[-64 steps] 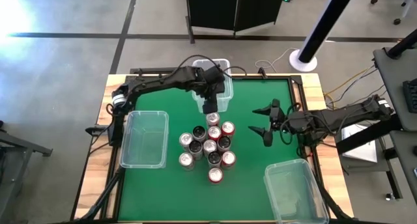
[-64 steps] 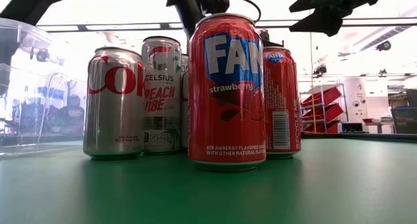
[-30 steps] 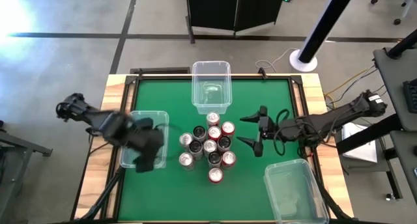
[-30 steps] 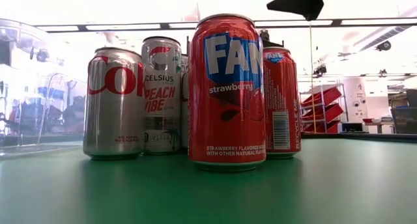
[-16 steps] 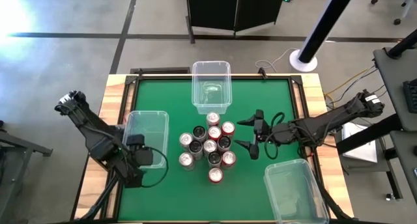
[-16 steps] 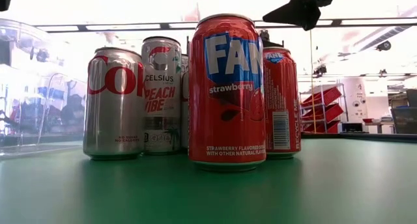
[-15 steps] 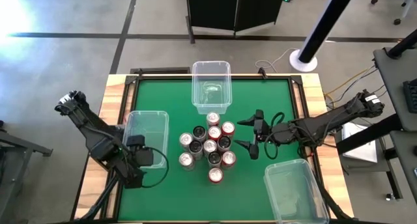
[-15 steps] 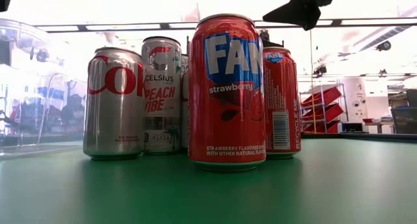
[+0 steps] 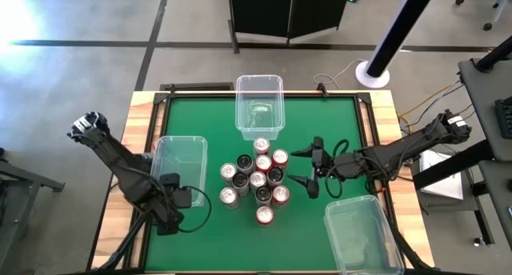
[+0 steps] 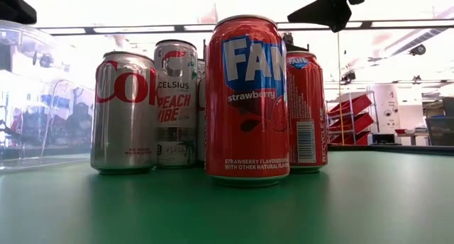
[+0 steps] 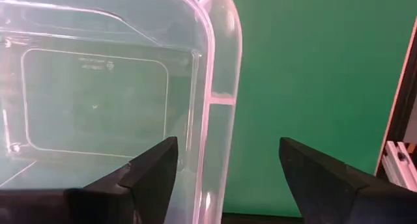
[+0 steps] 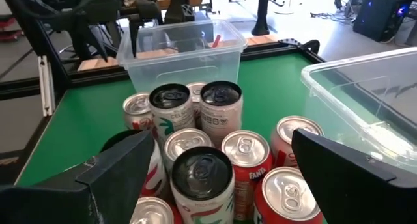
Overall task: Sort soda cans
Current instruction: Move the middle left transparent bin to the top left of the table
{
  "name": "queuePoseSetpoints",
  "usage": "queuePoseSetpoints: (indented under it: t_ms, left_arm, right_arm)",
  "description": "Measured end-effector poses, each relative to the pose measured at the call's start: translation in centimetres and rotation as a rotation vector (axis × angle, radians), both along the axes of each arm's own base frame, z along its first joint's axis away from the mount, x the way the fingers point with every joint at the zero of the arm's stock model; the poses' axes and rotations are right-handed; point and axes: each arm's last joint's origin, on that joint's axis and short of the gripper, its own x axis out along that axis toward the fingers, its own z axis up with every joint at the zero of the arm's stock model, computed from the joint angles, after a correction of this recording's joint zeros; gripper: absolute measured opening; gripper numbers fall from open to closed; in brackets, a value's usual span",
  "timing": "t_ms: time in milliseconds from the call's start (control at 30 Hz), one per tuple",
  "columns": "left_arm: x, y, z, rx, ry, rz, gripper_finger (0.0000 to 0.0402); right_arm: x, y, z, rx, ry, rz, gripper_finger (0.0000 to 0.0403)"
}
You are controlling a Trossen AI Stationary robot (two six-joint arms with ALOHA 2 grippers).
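High view: we see a green mat table (image 9: 320,123) with a wooden edge on a grey floor. The soda cans (image 9: 258,179) stand clustered mid-table, just ahead of the right gripper (image 9: 308,169), whose fingers are spread and hold nothing. The right arm reaches in low and level from its side. A clear bin (image 9: 259,107) sits beyond the cluster, a second bin (image 9: 178,170) beside the left arm, a third bin (image 9: 362,232) by the right arm. The left arm is folded back, its left gripper (image 9: 186,198) at the second bin's near corner, well apart from the cans. Since half a second ago the left gripper dropped slightly toward the table's near edge; the right one barely shifted.

Low view: a red Fanta can (image 10: 247,98) in front, a silver Coke can (image 10: 125,111) and a Celsius can (image 10: 176,102) behind, a bright room beyond. A dark gripper tip hangs above the cans, about where it was.

Left wrist view: fingers (image 11: 151,172) parted, empty, straddling the bin wall (image 11: 215,100).

Right wrist view: fingers (image 12: 124,165) wide apart, can tops directly ahead between them, nothing gripped.
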Motion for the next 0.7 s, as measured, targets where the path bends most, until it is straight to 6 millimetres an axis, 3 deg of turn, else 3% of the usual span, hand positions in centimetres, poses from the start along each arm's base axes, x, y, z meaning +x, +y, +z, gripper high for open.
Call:
queuePoseSetpoints:
  t_ms: [133, 367, 533, 700]
  left_arm:
    - [-0.1, 0.1, -1.0, 0.036, 0.030, -0.031, 0.0188]
    - [1.3, 0.6, -2.2, 0.090, 0.069, -0.118, 0.0024]
    - [2.8, 1.4, -1.5, 0.106, 0.069, -0.159, 0.0013]
    - [4.2, 2.9, 1.7, 0.193, 0.043, -0.232, 0.0004]
  right_arm:
    - [0.0, 0.0, 0.0, 0.000, -0.001, 0.002, 0.0364]
    - [0.0, 0.0, -0.1, -0.010, 0.004, 0.004, 0.0364]
    - [-0.1, 0.0, 0.1, -0.009, -0.001, 0.005, 0.0364]
    - [-0.2, 0.0, 0.3, -0.004, -0.006, 0.013, 0.0364]
